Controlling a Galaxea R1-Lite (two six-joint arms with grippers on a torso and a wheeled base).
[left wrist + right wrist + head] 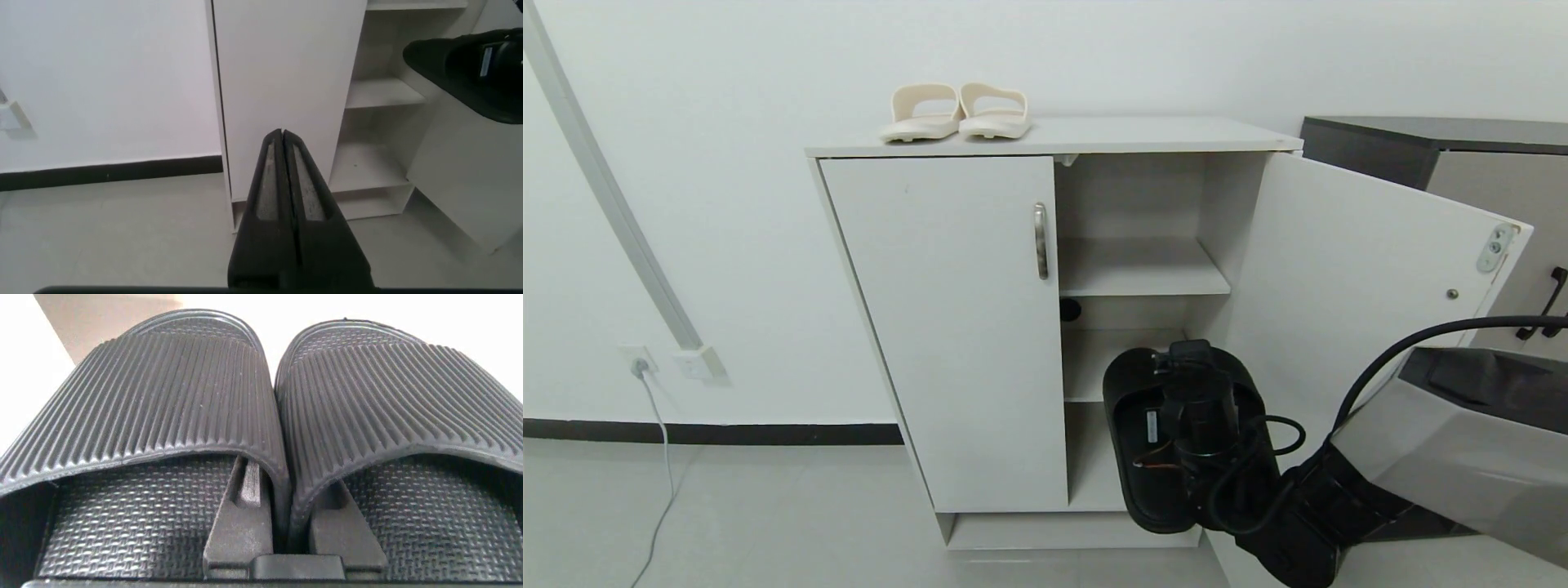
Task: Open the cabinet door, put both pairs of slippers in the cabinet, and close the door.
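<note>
Right end effector (288, 527) grips 2 black slippers (1131, 425), toes toward cabinet (947, 327).

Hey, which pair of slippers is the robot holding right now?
The black pair, clamped in the right gripper in front of the open right door; the cream pair sits on the cabinet top.

I see the cabinet (939, 327) standing on the grey floor (727, 514), its back to the wall (727, 204). On the cabinet's top, toward its left end, the cream slippers (956, 113) sit side by side, soles down and touching. Inside the cabinet's open right half I make out two shelves (1135, 273), one above the other. Left of the cabinet, a cord (658, 498) trails down onto the floor.
</note>
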